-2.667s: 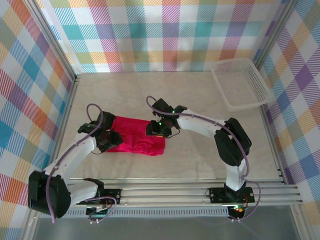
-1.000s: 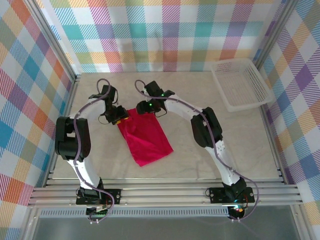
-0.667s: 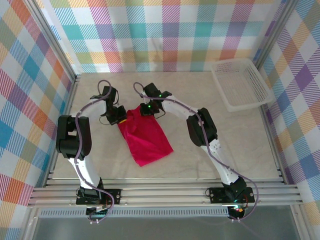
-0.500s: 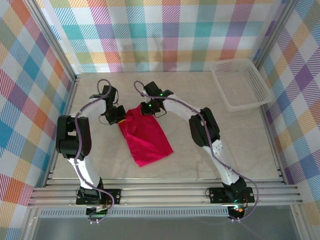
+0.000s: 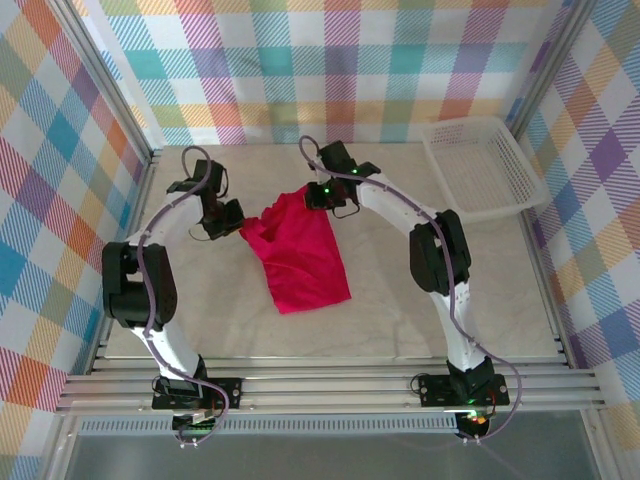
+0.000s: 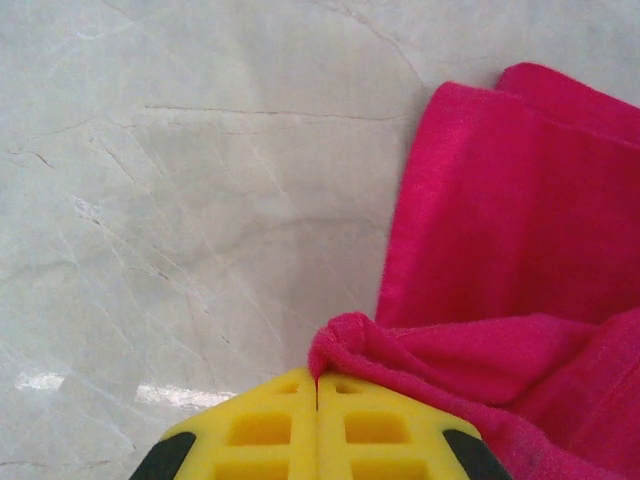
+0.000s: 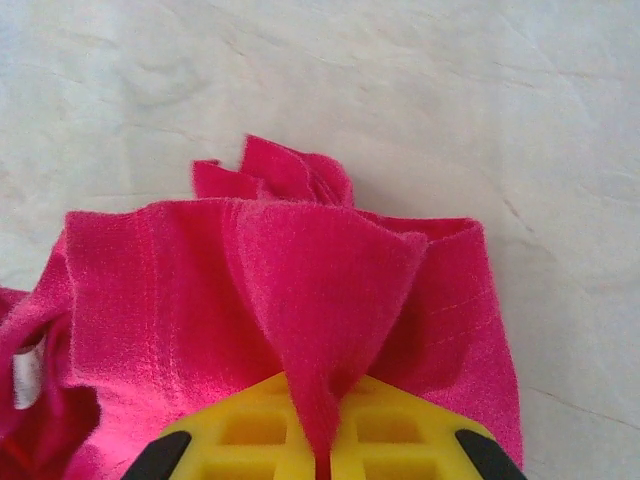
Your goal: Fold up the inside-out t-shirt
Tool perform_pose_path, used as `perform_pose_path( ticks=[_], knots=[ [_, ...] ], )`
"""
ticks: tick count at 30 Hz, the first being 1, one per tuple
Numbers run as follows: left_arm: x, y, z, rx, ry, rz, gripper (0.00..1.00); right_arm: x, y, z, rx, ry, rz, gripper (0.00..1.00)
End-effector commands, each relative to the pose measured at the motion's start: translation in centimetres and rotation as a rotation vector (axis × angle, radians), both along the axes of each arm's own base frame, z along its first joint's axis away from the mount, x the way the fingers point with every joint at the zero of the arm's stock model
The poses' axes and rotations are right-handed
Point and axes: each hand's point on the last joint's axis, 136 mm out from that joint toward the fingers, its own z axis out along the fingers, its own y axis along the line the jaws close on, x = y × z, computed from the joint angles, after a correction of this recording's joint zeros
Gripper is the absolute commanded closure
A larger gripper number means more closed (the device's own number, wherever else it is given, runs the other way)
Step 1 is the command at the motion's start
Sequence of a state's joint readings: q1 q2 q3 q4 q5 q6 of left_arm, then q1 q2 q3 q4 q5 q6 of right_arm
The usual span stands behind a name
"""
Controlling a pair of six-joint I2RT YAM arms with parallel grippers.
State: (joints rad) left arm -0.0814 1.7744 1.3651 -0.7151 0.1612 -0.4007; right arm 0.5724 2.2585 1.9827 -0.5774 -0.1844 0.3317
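In the overhead view, at the left of the frame, the left arm reaches up the table (image 5: 420,300) and turns in toward the centre. Its left claw (image 5: 233,219) sits at the left upper corner of the red t-shirt (image 5: 300,255) and is pressed together on that corner. The t-shirt lies a little left of the middle of the frame. Its upper edge is bunched and lifted between the two claws, and the rest runs down and to the right to a squared lower end flat on the pale marbled surface. Just right of the upper edge, the right claw (image 5: 318,196) is clamped on the other top corner, its arm arching back down the right side. A white mesh basket (image 5: 437,170) stands well apart in the upper right corner, against the plaid wall. In the left wrist view the yellow fingers (image 6: 260,430) meet at the bottom centre with a small roll of red cloth pinched at their tips, and the fabric spreads across the right half of the frame. In the right wrist view the yellow fingers (image 7: 250,432) close on a pleat of cloth rising as a peak above them, and a small white tag (image 7: 25,378) shows at the lower left edge.
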Motion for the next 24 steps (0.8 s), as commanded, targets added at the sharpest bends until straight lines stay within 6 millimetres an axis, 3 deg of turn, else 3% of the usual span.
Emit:
perform_pose_path(
  ticks=[1,4,6,9,12,15,17,21,24],
  knots=[
    [2.3,-0.2,-0.4,-0.043,-0.028,0.023,0.96,0.9,-0.8,-2.1,-0.011,0.039,-0.011,0.9],
    [4.5,-1.7,-1.1,-0.11,-0.046,0.014,0.92,1.3,-1.5,-3.1,-0.036,0.082,-0.031,0.65],
    [5.5,-2.4,-1.4,-0.123,-0.039,-0.007,0.88,1.4,-1.9,-2.7,-0.055,0.079,-0.045,0.56],
    [6.4,-3.0,-1.8,-0.12,-0.028,-0.023,0.87,1.3,-2.5,-1.6,-0.071,0.061,-0.06,0.55],
    [6.4,-2.7,-1.8,-0.101,-0.02,-0.028,0.8,0.9,-1.7,-0.3,-0.01,0.034,-0.025,0.58],
    [5.8,-2.1,-1.8,-0.061,-0.004,-0.031,0.52,0.6,0.0,-0.1,0.056,0.029,0.041,0.59],
    [5.4,-1.9,-2.0,-0.053,0.011,-0.032,0.43,0.6,1.0,-0.7,0.054,0.031,0.076,0.58],
    [5.1,-2.1,-3.2,-0.076,0.035,-0.031,0.4,1.2,2.1,-2.4,0.034,0.033,0.118,0.53],
    [5.2,-2.4,-4.0,-0.094,0.051,-0.029,0.44,1.5,1.8,-4.3,-0.024,0.051,0.122,0.48]
  ],
)
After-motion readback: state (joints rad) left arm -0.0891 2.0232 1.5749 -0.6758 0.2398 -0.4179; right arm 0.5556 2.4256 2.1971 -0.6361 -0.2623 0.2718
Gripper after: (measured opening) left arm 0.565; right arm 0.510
